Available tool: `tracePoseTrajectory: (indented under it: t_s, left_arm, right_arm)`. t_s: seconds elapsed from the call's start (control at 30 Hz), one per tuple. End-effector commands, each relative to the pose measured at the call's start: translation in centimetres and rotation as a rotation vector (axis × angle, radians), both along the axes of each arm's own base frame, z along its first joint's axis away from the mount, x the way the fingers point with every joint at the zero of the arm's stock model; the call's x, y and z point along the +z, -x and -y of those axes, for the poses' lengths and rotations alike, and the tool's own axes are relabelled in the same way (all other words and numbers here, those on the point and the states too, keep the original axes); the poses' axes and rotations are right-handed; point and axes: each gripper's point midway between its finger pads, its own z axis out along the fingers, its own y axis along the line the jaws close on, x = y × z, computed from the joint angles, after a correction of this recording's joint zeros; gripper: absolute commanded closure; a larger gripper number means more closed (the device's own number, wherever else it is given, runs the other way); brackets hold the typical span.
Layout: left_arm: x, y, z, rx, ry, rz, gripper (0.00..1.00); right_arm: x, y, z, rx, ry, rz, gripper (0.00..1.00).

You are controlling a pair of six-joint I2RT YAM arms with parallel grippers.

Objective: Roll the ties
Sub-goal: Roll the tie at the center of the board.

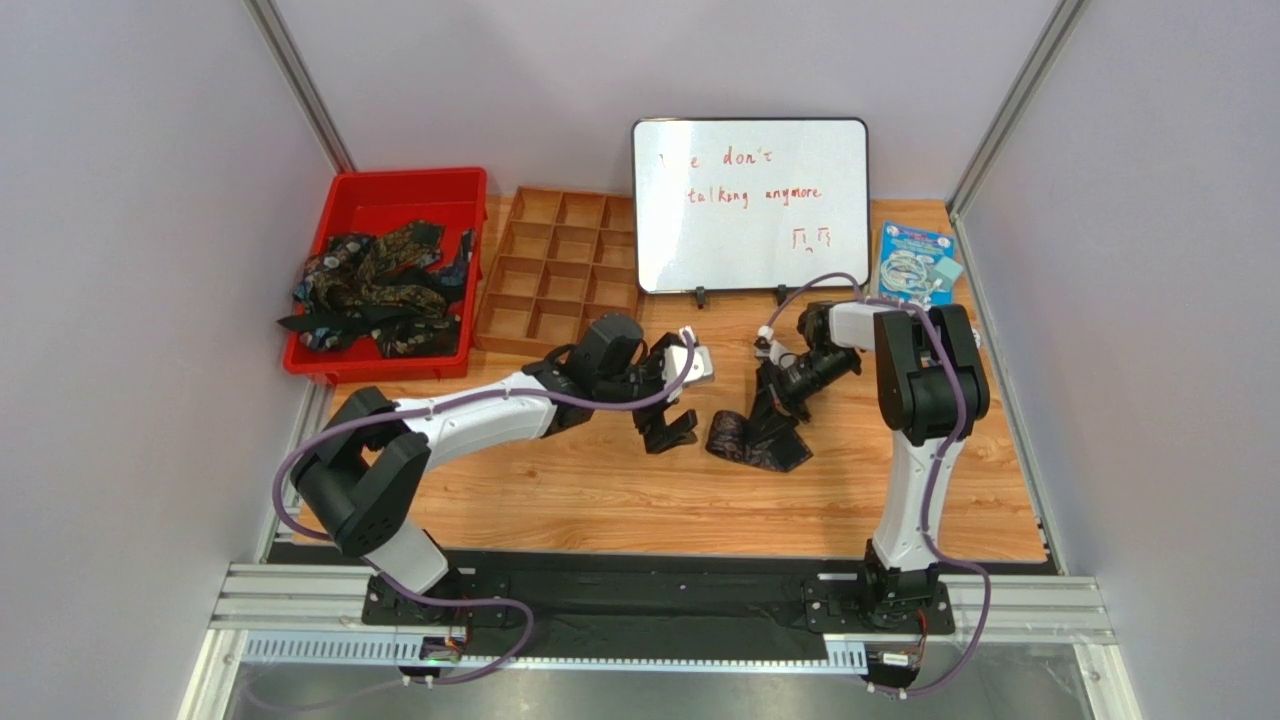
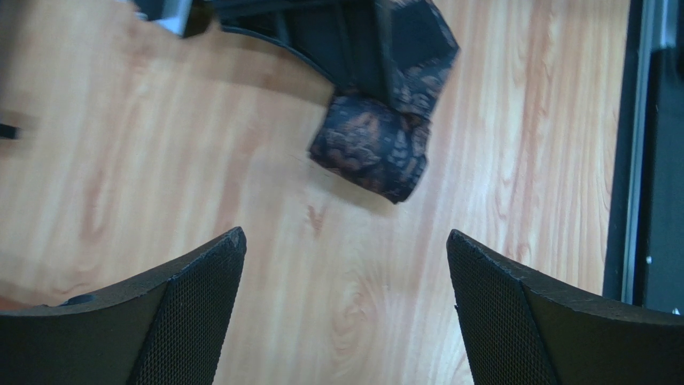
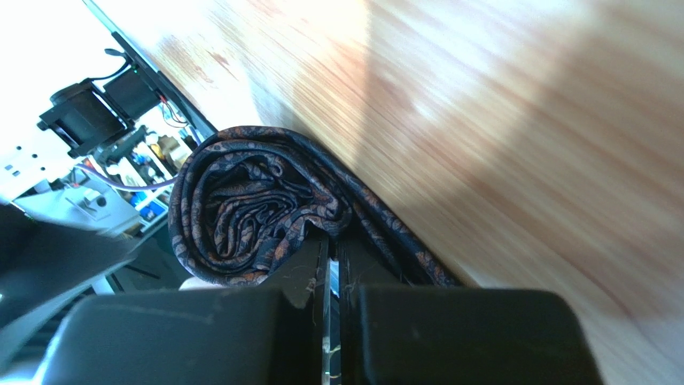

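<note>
A dark paisley-print tie [image 1: 748, 438] lies partly rolled on the wooden table, between the two grippers. In the right wrist view its coiled roll [image 3: 245, 210] sits right at my right gripper [image 3: 333, 253], whose jaws are shut on the fabric. In the top view my right gripper [image 1: 777, 390] is at the roll's right side. My left gripper [image 1: 667, 423] is open and empty just left of the tie. In the left wrist view [image 2: 345, 241] the roll [image 2: 373, 144] lies ahead of it, apart from the fingers [image 2: 201, 281]. Several more ties [image 1: 379, 288] are piled in a red bin [image 1: 451, 192].
A wooden compartment tray [image 1: 556, 270] stands beside the red bin at the back. A whiteboard [image 1: 751, 203] stands upright at the back centre, with a blue packet [image 1: 915, 263] to its right. Grey walls close both sides. The black base rail [image 1: 646, 593] runs along the near edge.
</note>
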Motion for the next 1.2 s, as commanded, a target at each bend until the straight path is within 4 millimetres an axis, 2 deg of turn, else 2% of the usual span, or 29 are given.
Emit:
tracePoseTrajectory:
  t_s: [0.0,0.23,0.47,0.6,0.63,0.83,1.03,1.17]
  left_arm:
    - [2.0,0.4,1.9,-0.114,0.108,0.145,0.03]
    - [0.7,1.5,3.2,-0.275,0.109,0.253,0.05]
    - [-1.7,3.6,4.0,-0.365,0.064,0.225,0.05]
    - [-3.5,4.0,4.1,-0.346,0.031,0.183,0.05]
    - [-3.5,3.6,4.2,-0.321,0.029,0.195,0.06]
    - [-6.1,2.7,3.6,-0.287,-0.029,0.208,0.16]
    - [-8.1,2.1,3.3,-0.251,-0.082,0.191,0.3]
    - [-9.5,1.9,2.8,-0.225,-0.129,0.164,0.47]
  right_arm:
    - [-3.8,-0.9,0.4,0.107,0.112,0.106,1.0]
    - [-4.0,-0.4,-0.9,0.187,0.095,0.109,1.0]
    - [-3.7,0.8,-2.5,0.275,0.053,0.101,1.0]
    - [-3.9,1.3,-2.8,0.299,0.038,0.087,1.0]
    - [-3.9,1.4,-2.9,0.302,0.028,0.089,1.0]
    - [-3.4,1.6,-3.0,0.31,-0.003,0.093,1.0]
    - [-3.0,1.5,-3.3,0.315,-0.025,0.109,1.0]
    - [-2.7,1.4,-3.3,0.309,-0.014,0.105,0.99]
